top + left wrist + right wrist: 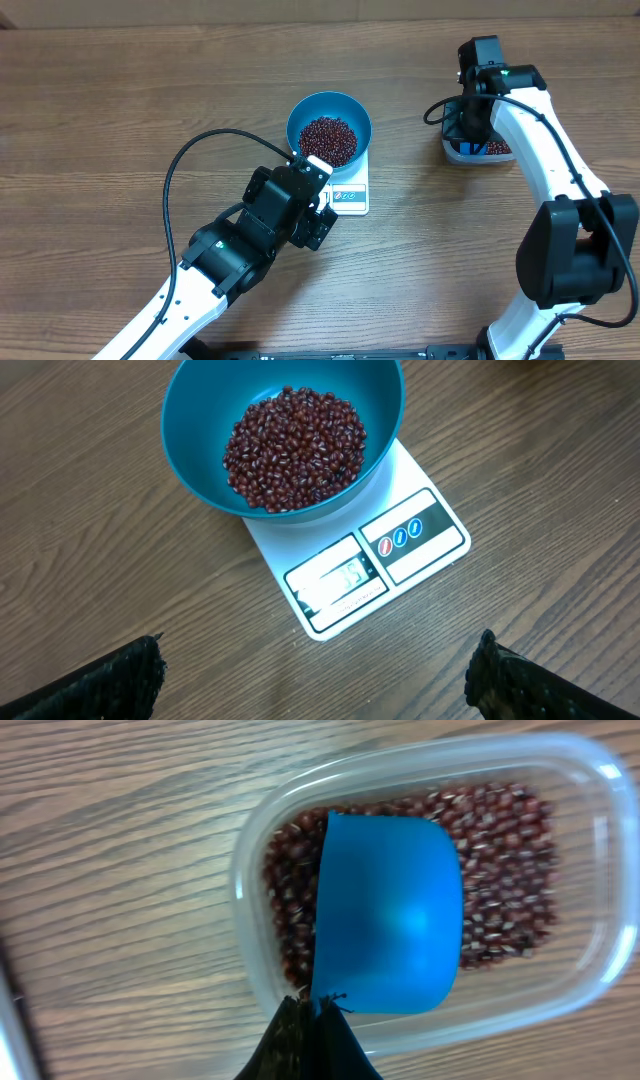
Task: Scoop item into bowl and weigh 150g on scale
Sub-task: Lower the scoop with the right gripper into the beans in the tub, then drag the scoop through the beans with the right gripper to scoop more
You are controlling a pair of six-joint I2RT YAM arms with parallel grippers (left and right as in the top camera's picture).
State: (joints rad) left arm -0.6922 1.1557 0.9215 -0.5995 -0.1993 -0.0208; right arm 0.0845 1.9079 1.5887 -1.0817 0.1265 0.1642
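Closest in, the left gripper [316, 665] hangs well above the brown wood-grain bench [80, 560] with its fingers [120, 675] spread wide and empty, its camera looking onto the small flat white square scale [425, 550]. It is best held off the platform, since any touch would falsify the weight. The scale's rectangular display [335, 582] is washed out by glare, so the figure cannot be read with certainty. On the scale's far half sits the round, deep teal-blue bowl [190, 420], holding a good heap of small dark red-brown beans [295, 450]. Farther off to the right, well apart from the scale, the right gripper [312, 1020] has its fingers [300, 1045] pressed together at the near edge of the bright blue plastic scoop [390, 920]. The scoop is down inside the clear rounded-rectangular plastic tub [248, 910], over the stock of beans [505, 870] there. The step looks like taking another load, and with the bowl already well filled a small one seems wise. That means digging shallow, lifting the scoop level and clearing the tub's rim. Then tip slowly over the bowl's middle, pausing for the reading to settle and trickling the last beans rather than dumping.
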